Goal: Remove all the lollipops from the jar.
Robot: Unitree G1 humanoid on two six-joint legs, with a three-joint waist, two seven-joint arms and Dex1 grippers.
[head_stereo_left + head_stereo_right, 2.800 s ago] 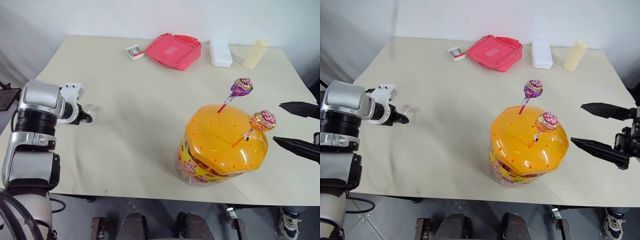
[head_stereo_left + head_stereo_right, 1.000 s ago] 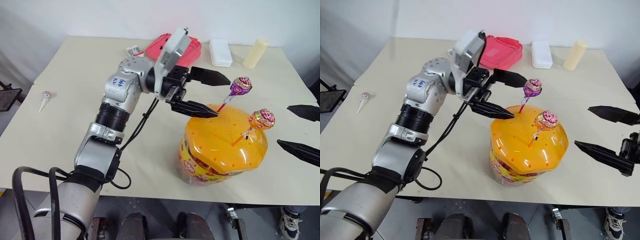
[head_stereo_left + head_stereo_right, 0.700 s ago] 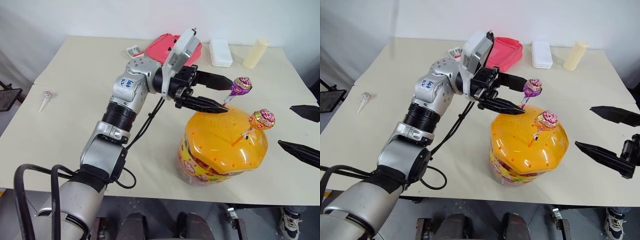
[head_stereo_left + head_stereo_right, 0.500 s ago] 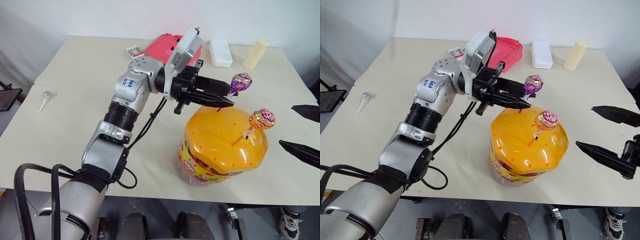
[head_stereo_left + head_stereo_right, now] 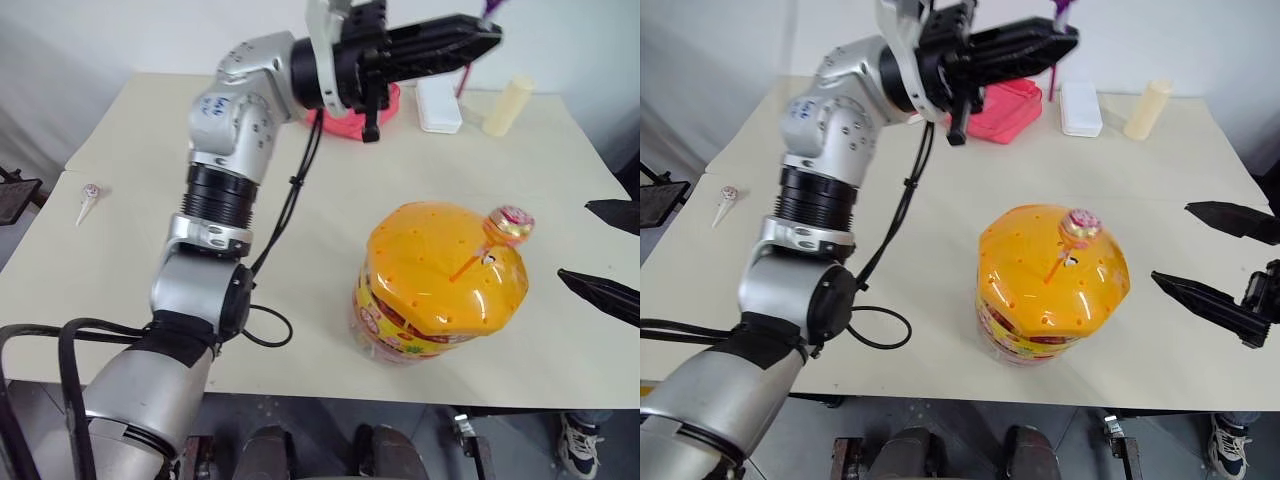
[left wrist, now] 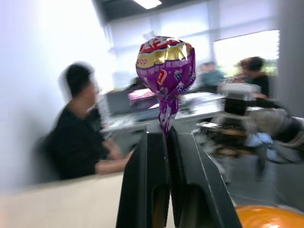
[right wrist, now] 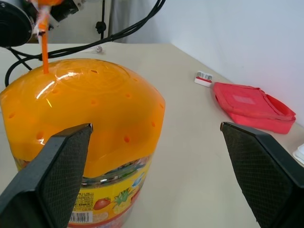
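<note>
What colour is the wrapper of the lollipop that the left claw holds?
Purple, with a gold and red top; the lollipop shows best in the left wrist view.

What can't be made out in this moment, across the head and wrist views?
- The purple-wrapped lollipop: in the head views its head is cut off by the top edge. In the left wrist view, the shut left gripper hides its stick.
- The small item with a round top near the table's left edge: too small to identify.
- The clear plastic jar with the orange domed lid: label print too small to read.
- The open right gripper: cut off by the right edge.
</note>
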